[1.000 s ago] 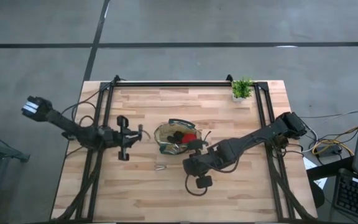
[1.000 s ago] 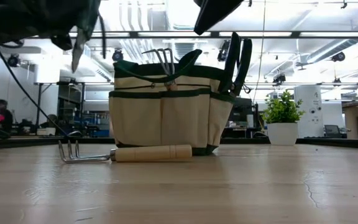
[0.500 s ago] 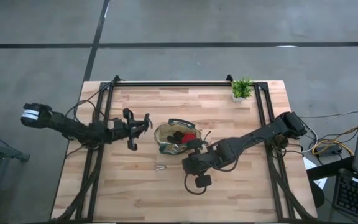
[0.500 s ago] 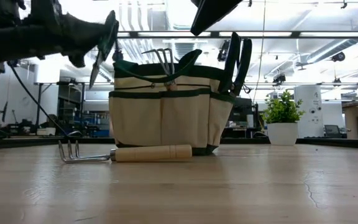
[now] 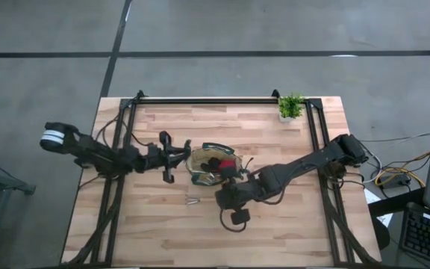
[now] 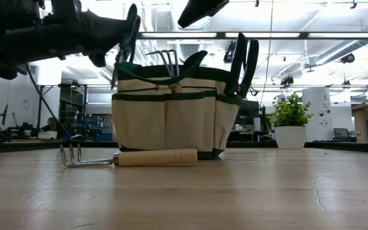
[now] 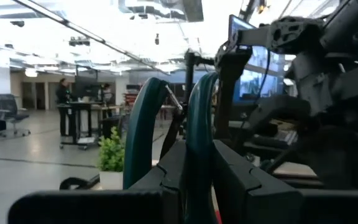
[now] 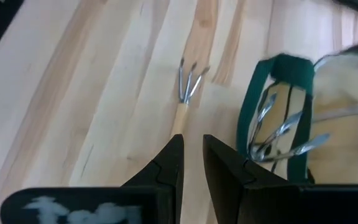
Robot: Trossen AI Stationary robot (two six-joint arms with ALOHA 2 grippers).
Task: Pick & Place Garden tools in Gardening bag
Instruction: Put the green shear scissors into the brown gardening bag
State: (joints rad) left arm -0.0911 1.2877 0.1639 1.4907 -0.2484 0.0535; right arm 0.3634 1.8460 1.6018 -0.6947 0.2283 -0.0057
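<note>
The tan gardening bag (image 5: 211, 166) with green trim stands mid-table. A rake head (image 6: 167, 61) and a pair of shears (image 6: 245, 61) stick out of it, and a red item (image 5: 228, 161) lies inside. My left gripper (image 5: 173, 157) hovers beside the bag's left rim, shut on teal-handled pruning shears (image 6: 121, 51). A wooden-handled rake (image 5: 193, 200) lies flat on the table in front of the bag. My right gripper (image 5: 224, 196) hangs shut and tilted down above the table near that rake (image 8: 185, 93), with nothing between its fingers. My left gripper pinches one teal handle (image 7: 199, 124) of the shears between its two fingers. The other handle (image 7: 138, 124) stands outside them. The fingers come about level from the table's left and lie across the handle. The shears are lifted clear, with the blade (image 6: 115, 73) pointing down.
A small potted plant (image 5: 290, 107) stands at the far right corner. Black frame rails (image 5: 125, 142) run along both sides of the table and its far edge. Bare wood lies in front of the rake (image 6: 133, 157).
My left gripper has carried the shears toward the table's right edge, from well left of the bag to its left rim. It has stayed shut on them, and their blade has kept pointing down. My right gripper has stayed in place.
</note>
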